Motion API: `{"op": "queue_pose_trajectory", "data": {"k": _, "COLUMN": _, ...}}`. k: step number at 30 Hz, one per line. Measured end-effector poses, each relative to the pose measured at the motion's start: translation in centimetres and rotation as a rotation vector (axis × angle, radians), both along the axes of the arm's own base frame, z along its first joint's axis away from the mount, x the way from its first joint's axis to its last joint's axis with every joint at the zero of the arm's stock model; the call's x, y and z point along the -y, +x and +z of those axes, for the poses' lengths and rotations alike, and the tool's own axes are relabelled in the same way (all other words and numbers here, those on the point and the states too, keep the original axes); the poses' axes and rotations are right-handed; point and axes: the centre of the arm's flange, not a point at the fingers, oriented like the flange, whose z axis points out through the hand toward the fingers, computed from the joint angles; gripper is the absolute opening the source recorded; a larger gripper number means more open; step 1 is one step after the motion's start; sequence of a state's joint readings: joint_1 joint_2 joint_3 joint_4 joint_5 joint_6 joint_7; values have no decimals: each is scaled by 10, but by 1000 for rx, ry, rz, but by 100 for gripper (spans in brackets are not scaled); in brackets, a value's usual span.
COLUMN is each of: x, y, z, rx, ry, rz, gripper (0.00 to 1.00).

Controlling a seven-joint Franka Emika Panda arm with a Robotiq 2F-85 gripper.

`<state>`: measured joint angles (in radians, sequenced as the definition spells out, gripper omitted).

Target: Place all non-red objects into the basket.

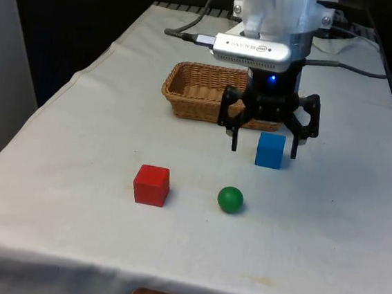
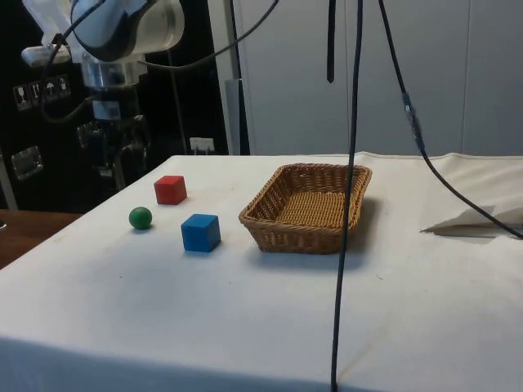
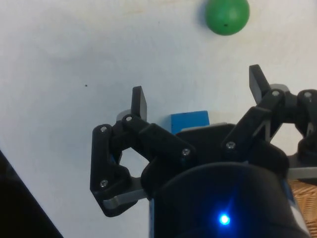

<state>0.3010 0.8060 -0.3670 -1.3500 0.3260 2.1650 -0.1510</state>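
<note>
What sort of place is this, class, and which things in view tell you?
Probably a robot test lab, not a home. A table under a white cloth holds a sorting set: a basket, a red cube, a blue cube and a green ball. The gripper hangs open above them, cables trailing.

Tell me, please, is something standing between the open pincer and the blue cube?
Nothing visible does. The black pincer hangs open in front of the blue cube; the green ball lies apart, nearer the table's edge.

It looks like a lab: a table (image 2: 245, 327) under a white cloth, cables (image 2: 353, 163) hanging overhead, black curtains (image 1: 91, 12) behind, dark cabinets (image 2: 33, 122) and plain white wall panels (image 2: 409, 73).
</note>
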Motion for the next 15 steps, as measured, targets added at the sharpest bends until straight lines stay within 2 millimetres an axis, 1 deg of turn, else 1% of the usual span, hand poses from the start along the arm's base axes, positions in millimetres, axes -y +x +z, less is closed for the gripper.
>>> {"op": "queue_pose_trajectory", "data": {"k": 11, "x": -9, "y": 0, "z": -11, "rx": -7, "ry": 4, "rz": -2, "gripper": 100}}
{"op": "queue_pose_trajectory", "data": {"k": 15, "x": -12, "y": 1, "z": -21, "rx": -4, "ry": 2, "rz": -3, "gripper": 100}}
